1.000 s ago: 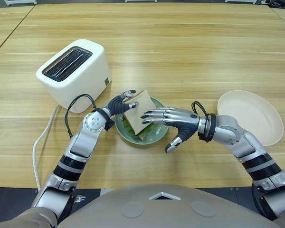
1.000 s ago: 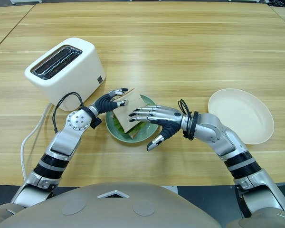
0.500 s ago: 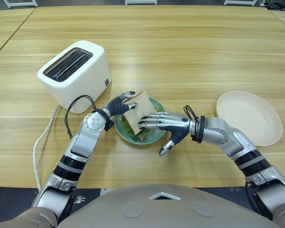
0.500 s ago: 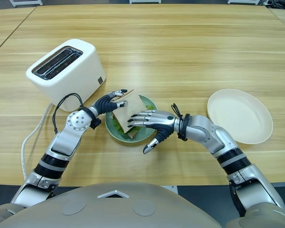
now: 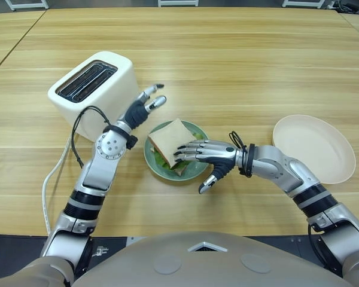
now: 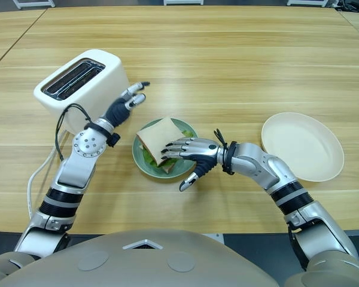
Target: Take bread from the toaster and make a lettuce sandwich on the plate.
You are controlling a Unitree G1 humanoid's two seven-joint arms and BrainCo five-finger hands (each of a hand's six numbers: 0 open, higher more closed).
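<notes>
A bread slice lies on top of green lettuce and a lower slice on the green plate. My right hand rests flat with fingers stretched out, fingertips on the near right edge of the top slice. My left hand is lifted up beside the white toaster, fingers spread and holding nothing. The toaster's two slots look dark and empty.
A cream bowl sits at the right of the wooden table. The toaster's white cord trails down the left side toward the table's front edge.
My left hand has let go of the top slice and risen away toward the toaster. The slice has dropped flat onto the lettuce. My right hand slid a little further left onto it.
</notes>
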